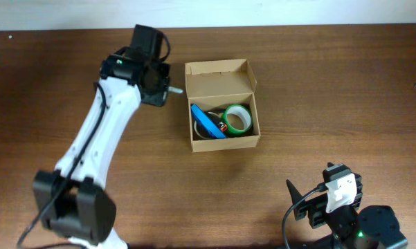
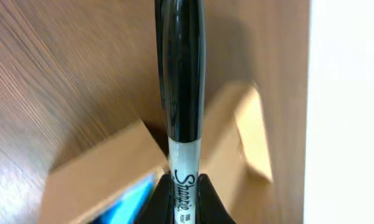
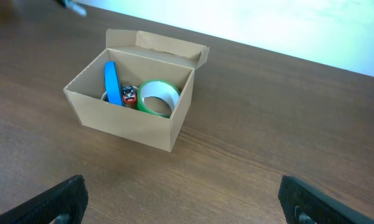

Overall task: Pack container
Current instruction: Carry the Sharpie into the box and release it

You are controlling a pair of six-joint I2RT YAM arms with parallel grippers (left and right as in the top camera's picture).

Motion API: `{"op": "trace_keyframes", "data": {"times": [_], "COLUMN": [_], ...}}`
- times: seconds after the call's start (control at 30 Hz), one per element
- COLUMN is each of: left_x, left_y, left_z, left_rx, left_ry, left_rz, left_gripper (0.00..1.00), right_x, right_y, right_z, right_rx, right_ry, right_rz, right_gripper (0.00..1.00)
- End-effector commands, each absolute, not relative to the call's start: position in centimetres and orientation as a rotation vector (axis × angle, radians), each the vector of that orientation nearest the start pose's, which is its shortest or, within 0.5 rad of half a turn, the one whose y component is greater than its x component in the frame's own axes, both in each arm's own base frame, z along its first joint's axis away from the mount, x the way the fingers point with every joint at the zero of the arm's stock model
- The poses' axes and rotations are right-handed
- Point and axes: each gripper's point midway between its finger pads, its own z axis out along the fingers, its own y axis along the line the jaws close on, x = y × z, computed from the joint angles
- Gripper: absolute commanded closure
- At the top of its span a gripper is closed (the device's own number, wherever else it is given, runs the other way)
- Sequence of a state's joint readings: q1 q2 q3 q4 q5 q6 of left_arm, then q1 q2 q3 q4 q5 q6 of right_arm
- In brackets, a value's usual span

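Note:
The container [image 1: 221, 77] is an open tan cardboard box with its flap lid folded back at the far side; it also shows in the right wrist view [image 3: 127, 121] and blurred in the left wrist view [image 2: 99, 165]. Inside stand a green tape roll [image 1: 238, 120] and a flat blue case [image 1: 208, 122]. My left gripper [image 2: 183, 193] is shut on a black marker [image 2: 182, 74] and holds it just left of the box's far left corner, grey barrel end toward the box [image 1: 174, 90]. My right gripper [image 3: 180, 202] is open and empty at the table's near right.
The brown wooden table [image 1: 318, 83] spreads around the box. A small red and black item [image 3: 129, 94] lies in the box between the case and the tape. The table's far edge shows in the right wrist view [image 3: 299, 59].

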State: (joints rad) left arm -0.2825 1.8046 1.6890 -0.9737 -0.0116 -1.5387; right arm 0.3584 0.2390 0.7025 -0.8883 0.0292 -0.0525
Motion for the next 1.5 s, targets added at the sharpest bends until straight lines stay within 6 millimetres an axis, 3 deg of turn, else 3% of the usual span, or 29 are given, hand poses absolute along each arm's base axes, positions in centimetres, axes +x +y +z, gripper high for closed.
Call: {"op": "trace_keyframes", "data": {"times": [0.0,0.07,0.23,0.5,0.63,1.03,1.47], "left_x": [41.9,40.8,39.1,40.5,40.3,41.5,42.3], "left_y": [-14.5,-17.5,-22.6,-27.9,-28.4,-27.5,-28.5], "left_z": [19.1,19.0,18.3,16.6,14.8,13.2,10.2], "left_rx": [-1.628,-1.671,-1.75,-1.692,-1.801,-1.794,-1.791], "left_ry": [2.242,2.241,2.232,2.236,2.202,2.145,2.158], "left_rz": [-0.534,-0.574,-0.639,-0.766,-0.736,-0.66,-0.634], "left_gripper": [0.96,0.96,0.96,0.96,0.96,0.96,0.96], "right_x": [17.1,17.1,17.1,17.1,17.1,17.1,17.1], "right_y": [5.5,5.5,5.5,5.5,5.5,5.5,5.5], "right_z": [23.8,23.8,23.8,23.8,23.8,23.8,23.8], "right_rx": [-0.365,-0.365,-0.365,-0.365,-0.365,-0.365,-0.365], "right_ry": [1.96,1.959,1.959,1.96,1.96,1.96,1.96], "right_rz": [0.158,0.158,0.158,0.158,0.158,0.158,0.158], "right_gripper": [0.01,0.01,0.01,0.01,0.01,0.01,0.01]}}
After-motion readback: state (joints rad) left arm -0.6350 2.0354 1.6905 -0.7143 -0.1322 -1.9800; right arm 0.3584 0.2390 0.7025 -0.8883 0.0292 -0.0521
